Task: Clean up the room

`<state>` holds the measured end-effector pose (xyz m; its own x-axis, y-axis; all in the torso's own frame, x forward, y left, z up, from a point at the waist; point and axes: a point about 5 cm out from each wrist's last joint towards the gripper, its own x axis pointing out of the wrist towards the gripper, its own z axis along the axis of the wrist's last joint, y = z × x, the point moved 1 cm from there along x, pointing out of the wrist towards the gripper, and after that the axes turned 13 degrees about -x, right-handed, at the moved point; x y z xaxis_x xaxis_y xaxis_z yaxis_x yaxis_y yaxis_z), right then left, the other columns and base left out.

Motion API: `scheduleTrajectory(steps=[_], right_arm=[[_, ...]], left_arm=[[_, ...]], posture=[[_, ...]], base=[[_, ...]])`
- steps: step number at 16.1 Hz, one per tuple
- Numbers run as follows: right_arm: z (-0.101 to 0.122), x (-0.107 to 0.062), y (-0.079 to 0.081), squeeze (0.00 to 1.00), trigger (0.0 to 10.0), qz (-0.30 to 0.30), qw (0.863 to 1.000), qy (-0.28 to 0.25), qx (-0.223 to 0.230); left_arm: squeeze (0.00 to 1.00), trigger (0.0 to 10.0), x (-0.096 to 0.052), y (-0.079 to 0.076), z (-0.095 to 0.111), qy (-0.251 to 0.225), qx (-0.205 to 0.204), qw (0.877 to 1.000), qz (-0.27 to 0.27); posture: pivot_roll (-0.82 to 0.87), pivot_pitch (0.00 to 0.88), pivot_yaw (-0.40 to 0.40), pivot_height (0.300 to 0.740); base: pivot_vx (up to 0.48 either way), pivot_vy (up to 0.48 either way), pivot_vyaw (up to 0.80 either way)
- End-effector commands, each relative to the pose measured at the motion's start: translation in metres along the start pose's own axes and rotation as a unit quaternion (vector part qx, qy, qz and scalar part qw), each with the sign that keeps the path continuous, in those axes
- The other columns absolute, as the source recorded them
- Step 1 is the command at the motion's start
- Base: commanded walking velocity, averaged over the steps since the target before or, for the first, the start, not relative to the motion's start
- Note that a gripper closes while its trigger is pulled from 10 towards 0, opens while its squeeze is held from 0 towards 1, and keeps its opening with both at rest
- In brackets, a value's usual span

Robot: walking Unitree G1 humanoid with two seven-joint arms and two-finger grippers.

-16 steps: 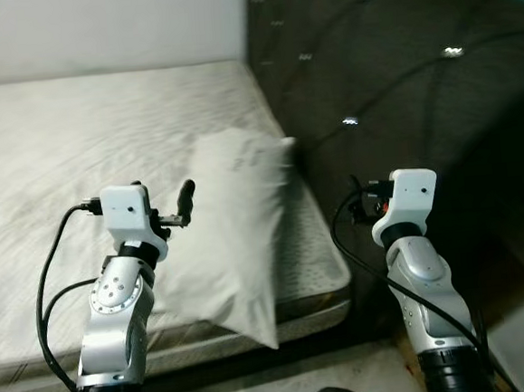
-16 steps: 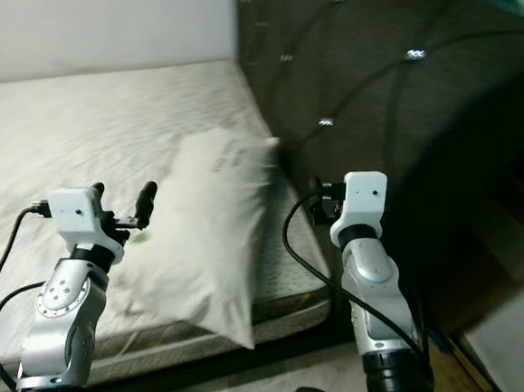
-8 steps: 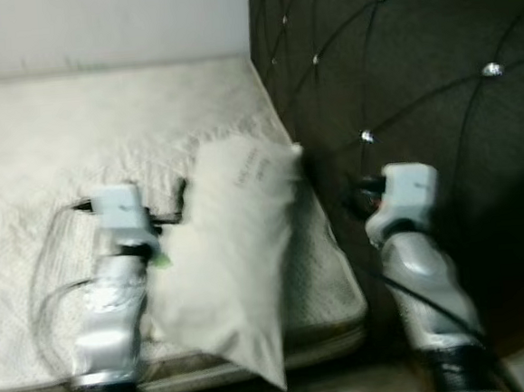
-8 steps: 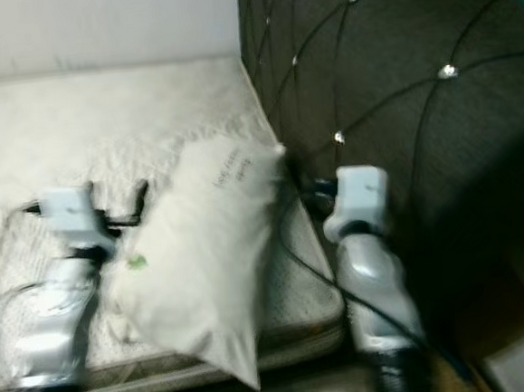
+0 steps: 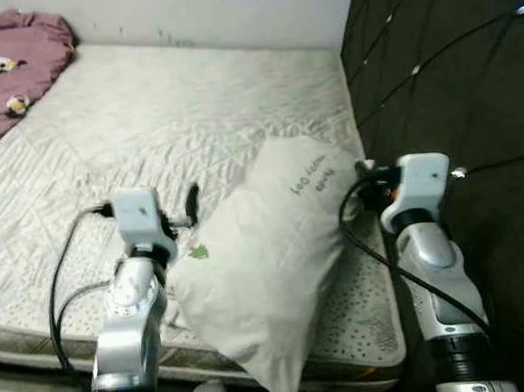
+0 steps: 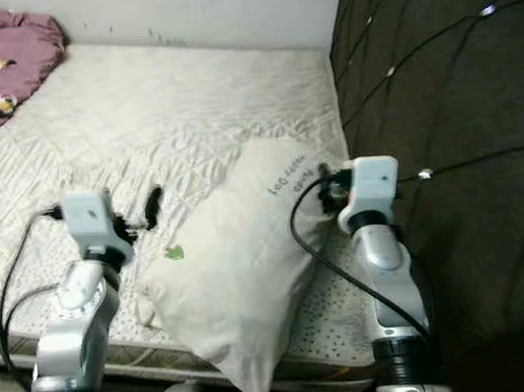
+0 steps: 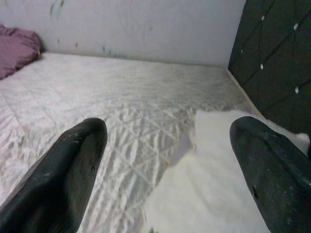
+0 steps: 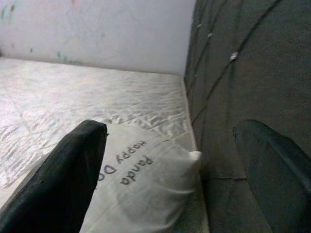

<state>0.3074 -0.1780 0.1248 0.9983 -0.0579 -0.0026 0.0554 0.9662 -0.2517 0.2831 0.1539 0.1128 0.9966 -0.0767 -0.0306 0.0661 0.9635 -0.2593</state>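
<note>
Pillow (image 5: pixel 276 258) is seen lying slantwise on the bed (image 5: pixel 166 131), near the dark padded headboard (image 5: pixel 452 72), one corner hanging over the mattress edge. Left end effector (image 7: pixel 165 174) and right end effector (image 8: pixel 170 179) are held above it, fingers apart, nothing gripped. A purple blanket (image 5: pixel 11 66) is bunched at the far corner.

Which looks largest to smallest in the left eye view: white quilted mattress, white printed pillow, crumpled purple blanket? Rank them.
1. White quilted mattress, by far the largest.
2. White printed pillow.
3. Crumpled purple blanket, though it is cut by the frame edge and lies farther away, so its true size is unsure.
</note>
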Motion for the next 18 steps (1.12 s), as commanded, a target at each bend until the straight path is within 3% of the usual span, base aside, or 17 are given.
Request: scheduleTrajectory(steps=[1, 5, 6, 10, 13, 18], right_arm=[[0.002, -0.002, 0.005, 0.0, 10.0, 0.006, 1.0, 0.001, 0.003], [-0.005, -0.007, 0.008, 0.0, 10.0, 0.006, 1.0, 0.018, 0.013], [-0.005, -0.007, 0.01, 0.0, 10.0, 0.007, 1.0, 0.018, 0.014], [-0.005, -0.008, 0.009, 0.0, 10.0, 0.002, 1.0, 0.017, 0.022], [-0.005, -0.008, 0.008, 0.0, 10.0, 0.003, 1.0, 0.017, 0.02], [-0.008, -0.008, 0.011, 0.0, 10.0, 0.007, 1.0, 0.024, 0.017]], left_arm=[[0.0, 10.0, -0.001, 0.004, 0.004, -0.007, 0.003, 1.0, 0.0], [0.0, 10.0, -0.005, 0.017, 0.002, -0.002, -0.004, 1.0, 0.013], [0.0, 10.0, -0.006, 0.015, 0.004, -0.008, -0.007, 1.0, -0.008], [0.0, 10.0, -0.005, 0.016, 0.008, -0.022, 0.003, 1.0, -0.003], [0.0, 10.0, -0.005, 0.011, 0.003, -0.001, -0.034, 0.999, -0.01], [0.0, 10.0, -0.004, 0.012, 0.006, -0.008, -0.025, 1.0, -0.008]], posture=[[0.03, 0.0, -0.041, 0.704], [0.02, 0.0, -0.029, 0.704], [0.02, 0.0, -0.026, 0.694], [0.02, 0.0, -0.026, 0.649], [0.01, 0.0, -0.029, 0.614], [0.02, 0.0, -0.033, 0.614]], base=[[0.0, 0.0, 0.0], [0.0, 0.0, 0.0], [0.0, 0.0, 0.0], [0.0, 0.0, 0.0], [0.0, 0.0, 0.0], [0.0, 0.0, 0.0]])
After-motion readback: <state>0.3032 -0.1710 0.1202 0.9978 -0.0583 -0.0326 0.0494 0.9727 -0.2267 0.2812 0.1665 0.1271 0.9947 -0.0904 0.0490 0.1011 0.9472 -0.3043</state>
